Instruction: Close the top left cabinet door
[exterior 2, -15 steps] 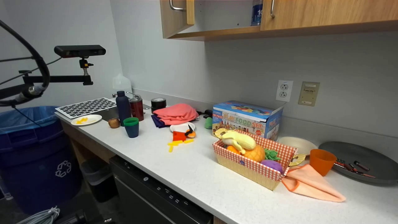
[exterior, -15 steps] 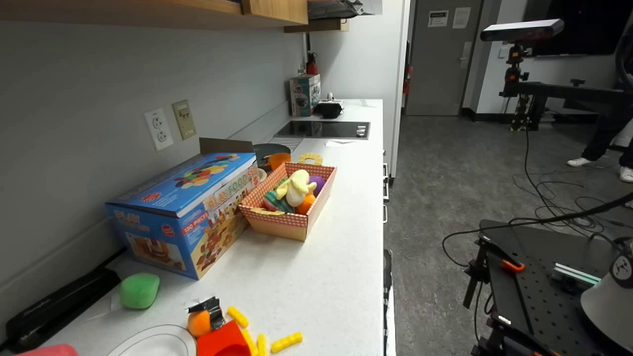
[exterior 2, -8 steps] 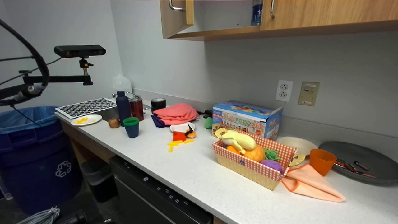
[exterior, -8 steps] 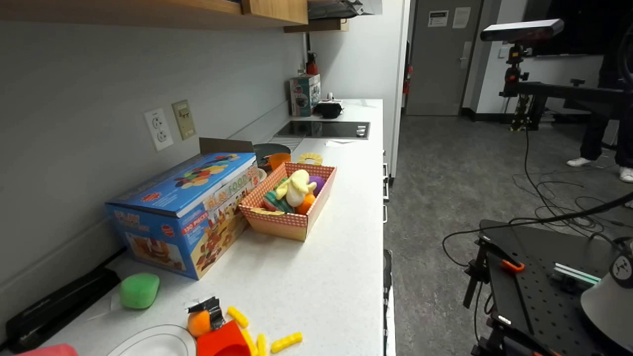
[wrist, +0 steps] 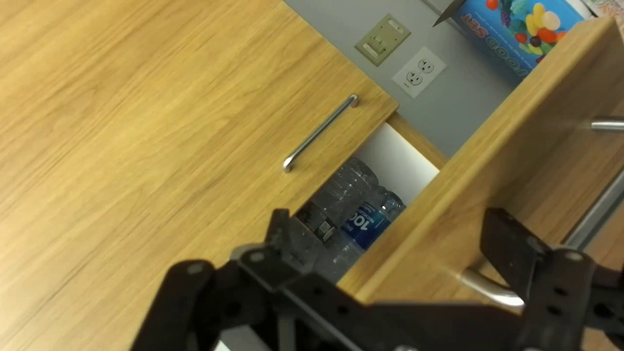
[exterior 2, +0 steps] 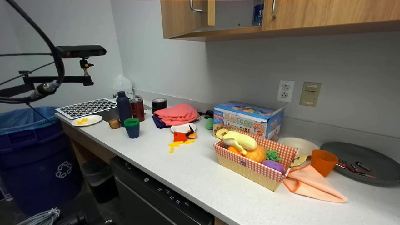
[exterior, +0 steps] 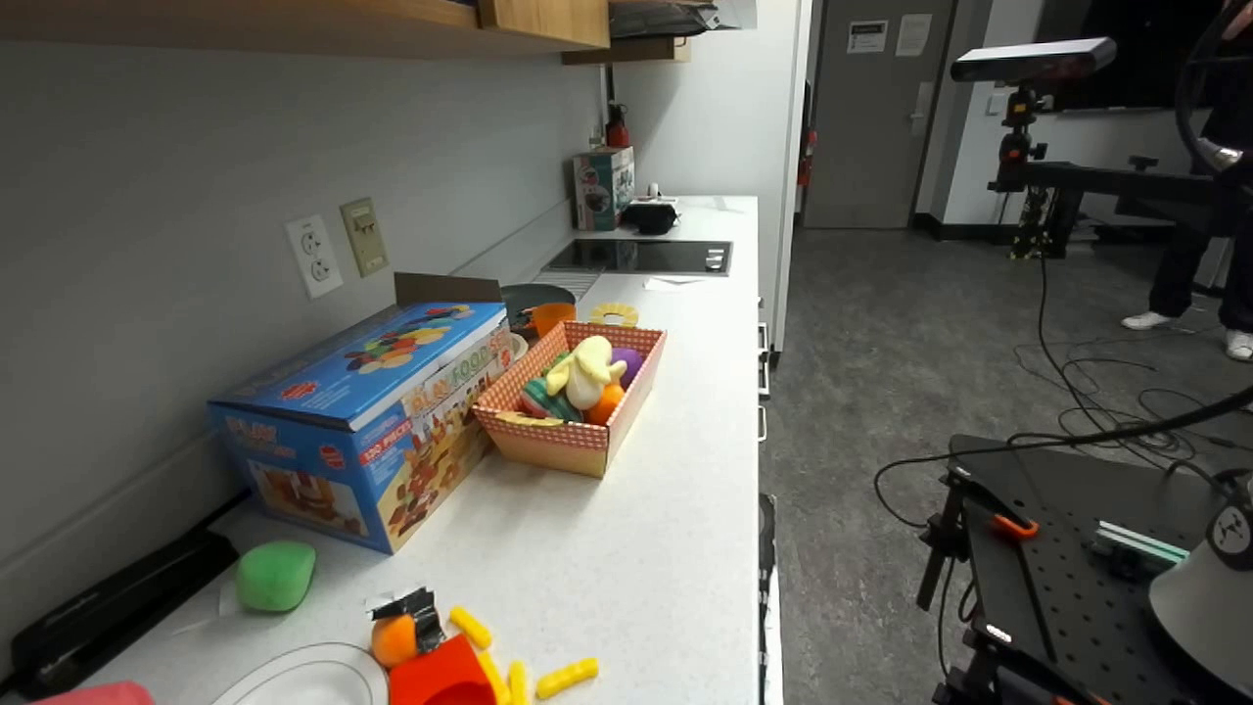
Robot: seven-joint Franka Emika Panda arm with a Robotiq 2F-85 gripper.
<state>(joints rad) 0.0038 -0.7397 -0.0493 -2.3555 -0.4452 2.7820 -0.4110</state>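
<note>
The top left cabinet door (exterior 2: 184,18) is light wood and stands partly open in an exterior view. Its metal handle (exterior 2: 196,10) is on its outer face. In the wrist view the door (wrist: 438,234) slants between the fingers of my gripper (wrist: 387,219). The gripper is open with its fingers wide apart. The right finger (wrist: 507,248) is on the handle side and overlaps the handle (wrist: 492,288). The left finger (wrist: 279,226) is on the opening side. Whether either touches the door is unclear. The gripper is out of view in both exterior views.
The neighbouring door (wrist: 170,122) is shut, with a metal handle (wrist: 319,134). Clear bottles (wrist: 368,222) stand inside the cabinet. Below are a counter (exterior 2: 187,168), a food-set box (exterior 2: 243,122) and a checked basket (exterior 2: 250,175). An arm cable (exterior 2: 57,62) hangs at left.
The cabinet door has swung further inward between half a second ago and now; its free edge moved right in an exterior view. The arm's cable also shifted the same way.
</note>
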